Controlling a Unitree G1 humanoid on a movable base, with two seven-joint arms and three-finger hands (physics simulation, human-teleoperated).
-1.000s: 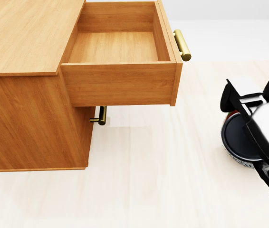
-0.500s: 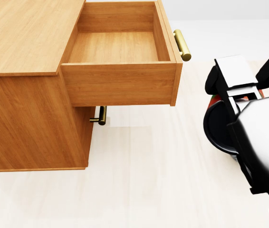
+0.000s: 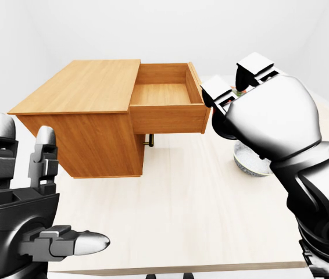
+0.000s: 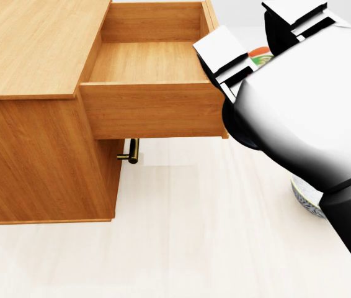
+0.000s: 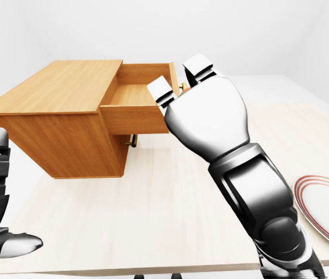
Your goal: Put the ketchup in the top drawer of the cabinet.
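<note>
The pale worktop (image 3: 182, 197) carries the cabinet (image 3: 83, 110) at its left edge, top drawer (image 3: 164, 96) pulled out. The right hand (image 4: 256, 59), clamped on the ketchup (image 4: 260, 57), hangs beside the drawer's right edge; the left hand (image 3: 25, 215) is spread open.

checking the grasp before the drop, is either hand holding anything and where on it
The right hand is closed on the ketchup; only a red and green sliver shows between its fingers, so which part it grips cannot be told. The left hand is open and holds nothing.

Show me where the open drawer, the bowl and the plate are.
drawer (image 4: 147, 61): head view, on its bare wooden floor.
bowl (image 3: 247, 164): left-eye view, on its outer wall below the right hand.
plate (image 5: 327, 212): right-eye view, on its white centre at the right edge.
</note>
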